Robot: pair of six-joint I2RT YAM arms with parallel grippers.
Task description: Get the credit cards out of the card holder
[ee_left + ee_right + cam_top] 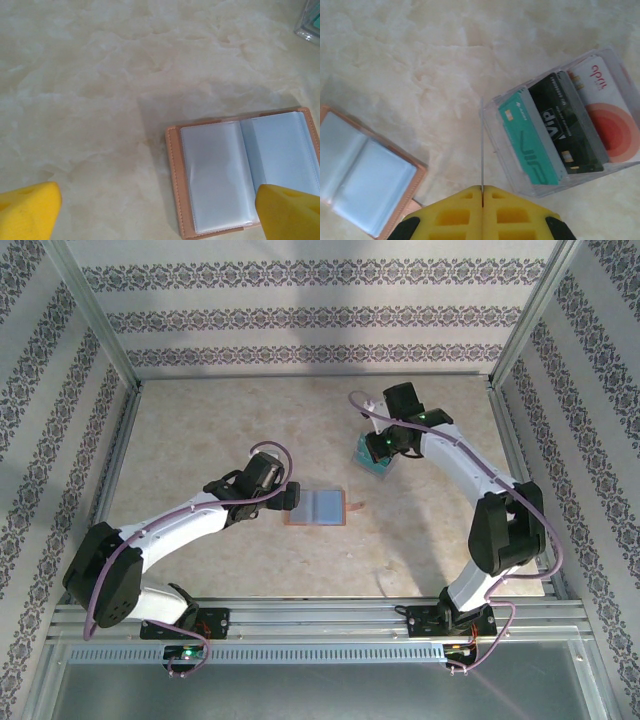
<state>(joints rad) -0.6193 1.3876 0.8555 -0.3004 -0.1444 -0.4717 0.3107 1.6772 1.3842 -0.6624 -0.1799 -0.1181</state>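
The salmon-pink card holder lies open flat on the table, its greyish clear pockets facing up. My left gripper stands open at its left edge, one yellow fingertip over the holder's near corner and the other over bare table. My right gripper is shut on a thin card seen edge-on, beside a clear plastic box. In the box stand a teal card, a dark card and a white card with an orange-red circle.
The box sits right of centre under my right wrist. Metal frame rails and patterned walls close in the marbled table at left, right and back. The holder's closing tab sticks out to the right.
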